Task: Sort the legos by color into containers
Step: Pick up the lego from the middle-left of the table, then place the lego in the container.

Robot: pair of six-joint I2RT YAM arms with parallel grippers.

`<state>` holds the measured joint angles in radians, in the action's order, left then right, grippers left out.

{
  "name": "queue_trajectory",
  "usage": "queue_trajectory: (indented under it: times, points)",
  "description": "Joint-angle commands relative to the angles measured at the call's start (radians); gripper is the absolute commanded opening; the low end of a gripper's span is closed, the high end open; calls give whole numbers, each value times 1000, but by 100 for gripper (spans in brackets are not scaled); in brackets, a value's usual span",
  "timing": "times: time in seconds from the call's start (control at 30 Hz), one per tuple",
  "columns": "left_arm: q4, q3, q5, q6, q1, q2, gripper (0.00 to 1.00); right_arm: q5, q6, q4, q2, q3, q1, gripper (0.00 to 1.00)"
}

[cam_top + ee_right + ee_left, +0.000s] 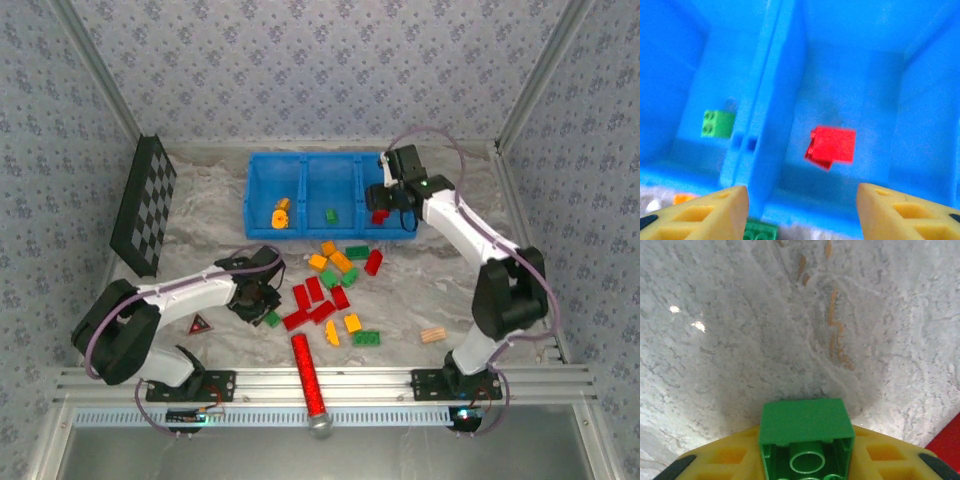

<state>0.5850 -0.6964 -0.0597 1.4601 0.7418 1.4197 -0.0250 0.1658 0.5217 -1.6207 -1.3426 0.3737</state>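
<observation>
While left claw (807,462) clamps green brick (802,426), hollow underside camera-facing

This is a robotics lab test cell: a marble-patterned table (440,275) boxed in by wallpapered panels (320,70) in aluminium framing, a black checkered board (143,205) leaning at 9 o'clock, and the left arm (190,288) and right arm (460,225) bolted to an aluminium rail (330,378) at 6 o'clock.
</observation>
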Motion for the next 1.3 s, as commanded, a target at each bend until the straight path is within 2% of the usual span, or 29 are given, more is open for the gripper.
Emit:
queue_trajectory:
  times: [0.0, 0.13, 0.23, 0.33, 0.5, 0.67, 1.0, 1.27]
  points:
    - [-111, 11, -45, -8, 2, 76, 30, 20, 69, 66, 102, 125, 38, 61]
    - [-59, -94, -10, -93, -22, 77, 27, 29, 153, 74, 234, 293, 102, 61]
    - [58, -260, 87, -208, -27, 84, 27, 57, 227, 59, 329, 421, 170, 61]
    - [89, -406, 165, -301, -26, 100, 26, 78, 314, 32, 414, 525, 249, 61]
    - [123, -628, 269, -441, -25, 192, 26, 63, 435, -1, 510, 635, 374, 62]
    - [99, -829, 345, -562, -18, 347, 26, 30, 454, -18, 532, 686, 461, 63]
    - [152, -1290, 358, -683, -21, 729, 26, 11, 454, -65, 490, 712, 540, 67]
    - [208, -1465, 294, -669, -24, 932, 27, -10, 455, -69, 422, 711, 582, 68]
